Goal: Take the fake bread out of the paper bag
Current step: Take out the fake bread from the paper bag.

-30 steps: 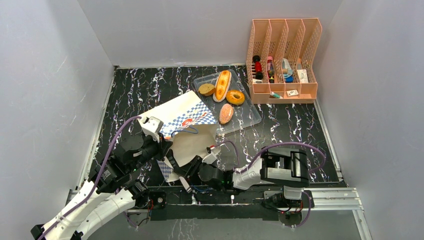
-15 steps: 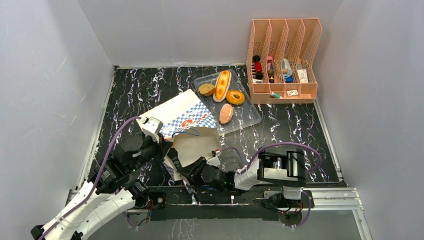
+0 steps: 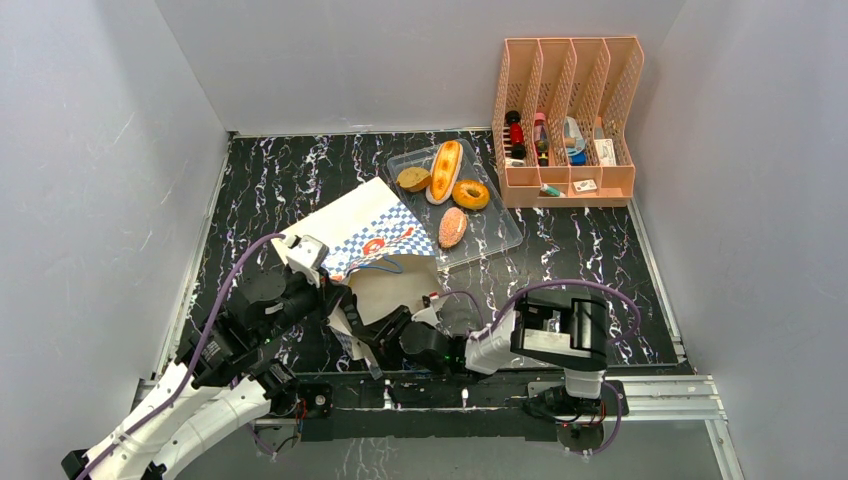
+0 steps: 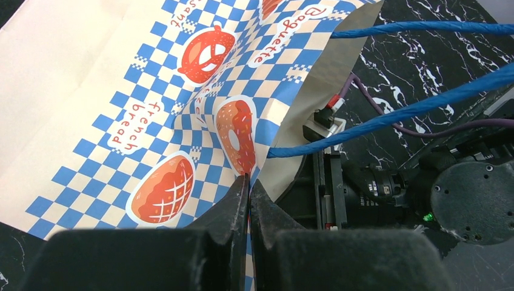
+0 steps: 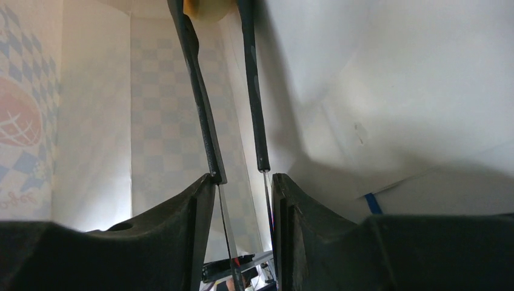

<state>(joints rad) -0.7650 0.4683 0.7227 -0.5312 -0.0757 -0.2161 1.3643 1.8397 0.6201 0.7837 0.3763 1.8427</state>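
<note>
The tan paper bag (image 3: 365, 232) with its blue-checkered band lies on its side mid-table, mouth toward the arms. My left gripper (image 3: 333, 300) is shut on the bag's mouth edge (image 4: 248, 177), beside the blue cord handles (image 4: 412, 27). My right gripper (image 3: 385, 328) reaches into the mouth and grips thin black tongs (image 5: 203, 109), one arm against each finger (image 5: 242, 177). The tong tips point deep into the bag (image 5: 151, 91), where something yellowish (image 5: 206, 6) shows at the top edge. Fake bread lies on the clear tray (image 3: 495, 240): long bun (image 3: 445, 170), brown roll (image 3: 413, 179), donut (image 3: 470, 193), oval bun (image 3: 452, 227).
A pink file rack (image 3: 565, 110) with small items stands at the back right, right beside the tray. White walls close in the black marble table (image 3: 280, 170) on three sides. Purple cables loop over both arms.
The right arm has barely moved at the bag's mouth, and the gap between its fingers has widened slightly. The left gripper has kept its hold on the bag's edge.
</note>
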